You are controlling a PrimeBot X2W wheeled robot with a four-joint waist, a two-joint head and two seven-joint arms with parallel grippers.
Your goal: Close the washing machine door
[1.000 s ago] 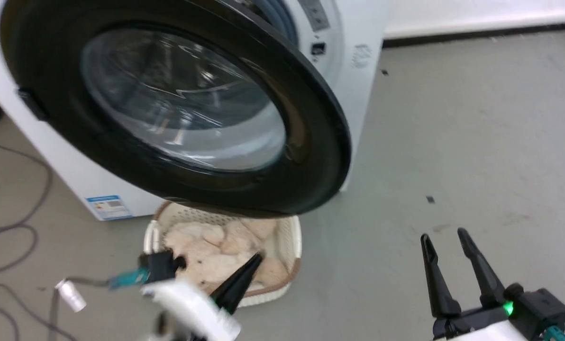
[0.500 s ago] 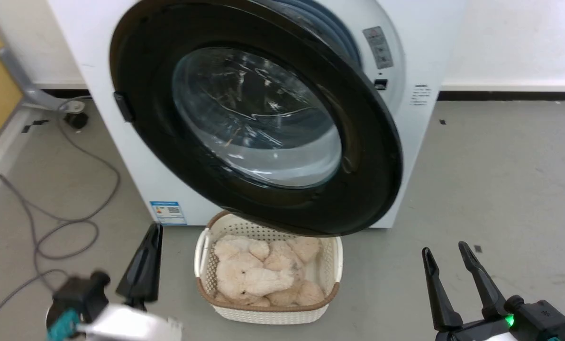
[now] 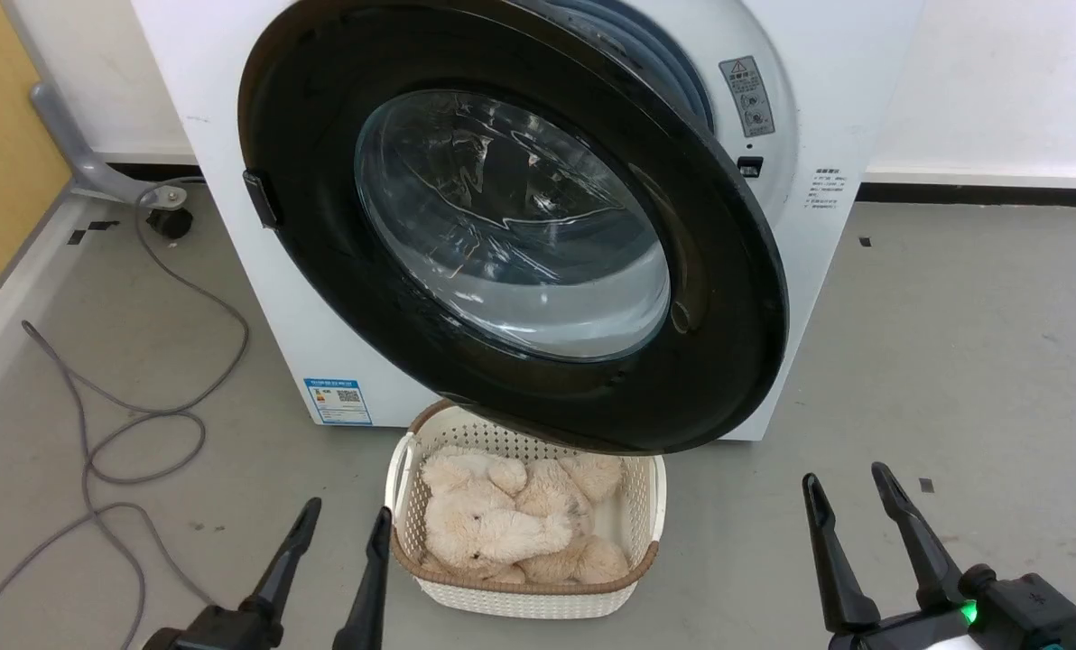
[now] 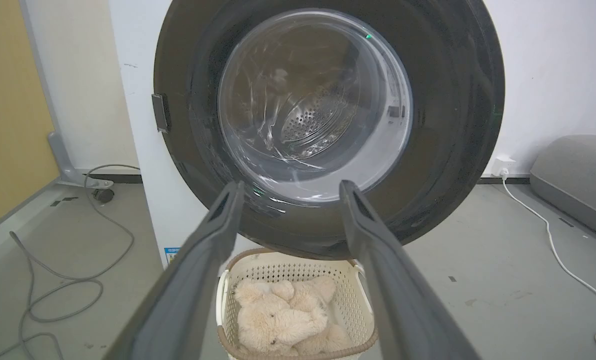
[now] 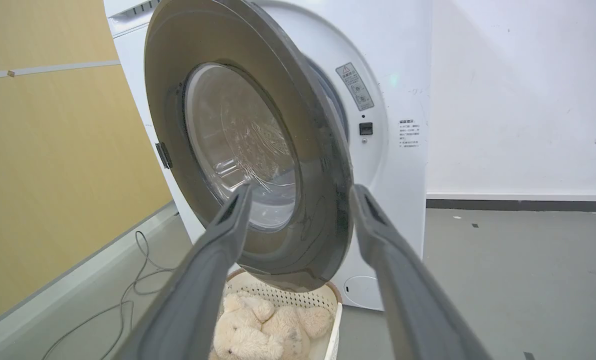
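My left end effector (image 3: pixel 348 507) and right end effector (image 3: pixel 844 473) hover spread, empty. The washing machine door (image 3: pixel 520 226) hangs ajar above a basket (image 3: pixel 524 600) on grey floor (image 3: pixel 953 379).

Grey floor (image 3: pixel 953 343), white washing machine (image 3: pixel 321 352) standing, cream basket (image 3: pixel 524 600) just before it, grey cable (image 3: pixel 247 333) looped

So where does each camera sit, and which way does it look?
Head view: on the head, looking down at the washing machine door; left end effector and right end effector show below.
Left wrist view: on the left wrist, facing the door's glass between its fingers.
Right wrist view: on the right wrist, facing the door obliquely between its fingers.
All share door and basket.
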